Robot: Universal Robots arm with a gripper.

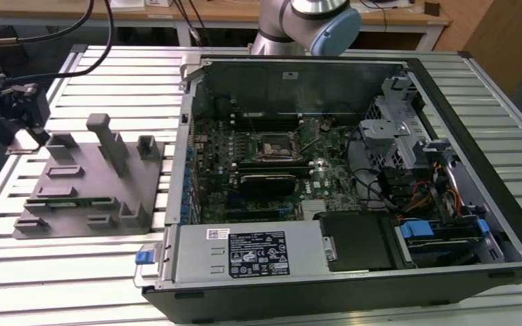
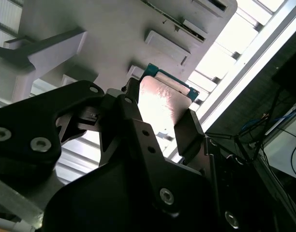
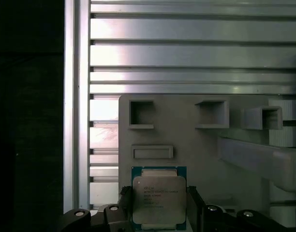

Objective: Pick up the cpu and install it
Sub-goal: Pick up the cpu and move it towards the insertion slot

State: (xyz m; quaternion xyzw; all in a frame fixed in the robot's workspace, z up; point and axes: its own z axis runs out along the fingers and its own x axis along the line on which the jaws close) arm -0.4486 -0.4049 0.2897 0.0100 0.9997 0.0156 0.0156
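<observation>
The cpu [image 3: 159,199], a small square chip with a pale silver top and a green-blue border, sits between my gripper's [image 3: 157,200] two dark fingers, which press on its opposite edges. In the second wrist view the cpu [image 2: 163,101] is seen from underneath the gripper [image 2: 160,111], just over the near end of the grey tray [image 2: 114,29]. In the exterior view my gripper [image 1: 27,139] hangs at the tray's [image 1: 89,183] far corner, on the exterior view's left. The black socket frame [image 1: 273,144] lies on the motherboard inside the open computer case [image 1: 478,129].
The grey tray [image 3: 186,145] has upright posts and pockets beside the gripper. A slatted aluminium table [image 1: 62,272] carries the tray and case. Inside the case are cables, drive cages and a power supply [image 1: 242,255]. The table's edge runs close by the gripper.
</observation>
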